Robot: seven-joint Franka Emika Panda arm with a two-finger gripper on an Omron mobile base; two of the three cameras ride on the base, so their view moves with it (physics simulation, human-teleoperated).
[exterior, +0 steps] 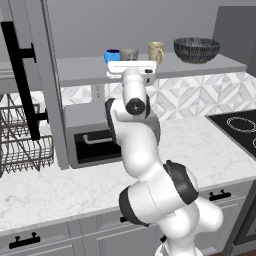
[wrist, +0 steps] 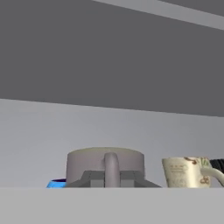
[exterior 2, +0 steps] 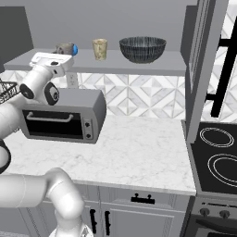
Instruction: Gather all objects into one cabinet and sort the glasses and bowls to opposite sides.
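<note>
Five hazards worth weighing, given the gripper [wrist: 111,179] closed nearly all the way onto the handle of the grey-taupe mug [wrist: 105,164], which stands on the cabinet shelf [exterior: 80,67]:

- Pinching only that thin handle: likely to let the mug swing or twist between the fingers once lifted, then slip out.
- Sitting just beside the mug on its left, the tiny blue mug [exterior: 112,55]; cannot tell whether touching. Any sideways drag of the mug that way could nudge the blue mug along or off the front edge.
- Standing near on the other side, the cream mug [exterior: 156,51], with the wide dark grey bowl [exterior: 196,49] farther right. Sliding the held mug rightward without first raising it risks clipping the cream one and tipping it.
- Working close to the shelf's front lip, above the toaster oven [exterior: 85,135] and the marble counter [exterior: 210,145]: a loosened grip while pulling back would mean a fall onto one of them.
- Beyond collisions, a sorting mistake: with a bowl only at the right end of the row and mugs to its left, setting this mug down in the wrong spot would leave the kinds mixed.
</note>
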